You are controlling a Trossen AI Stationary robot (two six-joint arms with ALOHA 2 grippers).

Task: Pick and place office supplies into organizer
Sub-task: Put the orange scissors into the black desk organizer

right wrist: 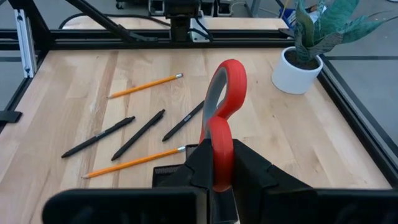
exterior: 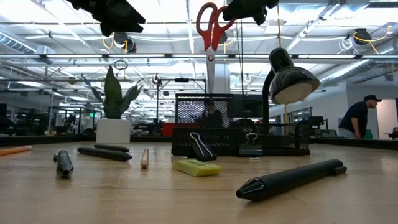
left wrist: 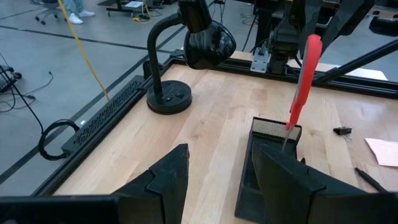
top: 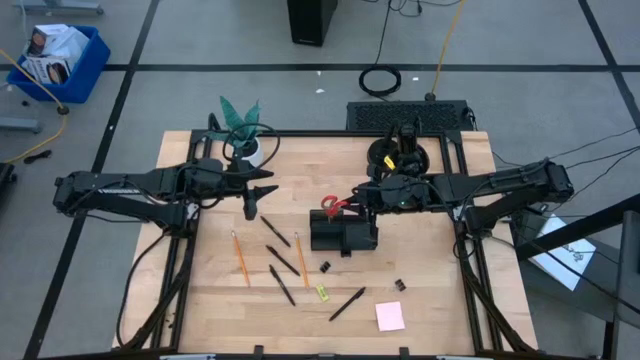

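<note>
**Scissors hanging over the organizer, drop not yet made**

While you check the high view, note the right gripper (top: pixel 352 201) sits over the middle of the table, clamped on the red-handled scissors (top: pixel 335 206) right above the black organizer (top: pixel 342 236). Left gripper (top: pixel 252 203) waits near the plant-side far edge, fingers spread, nothing in them. Loose on the near half of the table: orange pencils (top: pixel 240 258), black pens (top: pixel 282 285), a yellow-green piece (top: pixel 322 292), a clip (top: pixel 400 286) and the pink sticky-note pad (top: pixel 390 316) by the near right corner.

Low view: scissors (exterior: pixel 210 43) hang blades down, tip just above the organizer's tall mesh section (exterior: pixel 202 118) — held vertical so they can slot in point first, I'd judge.

Left wrist view: its own fingers (left wrist: pixel 168 180) stand apart and empty; the scissor blade tip looks to be at the rim of the organizer (left wrist: pixel 273 134), beside the black lamp (left wrist: pixel 199 37).

Right wrist view: fingers (right wrist: pixel 249 168) pinch the scissors (right wrist: pixel 222 118) near the handle loops, firm hold. You'd likely lower straight, then let go.
</note>
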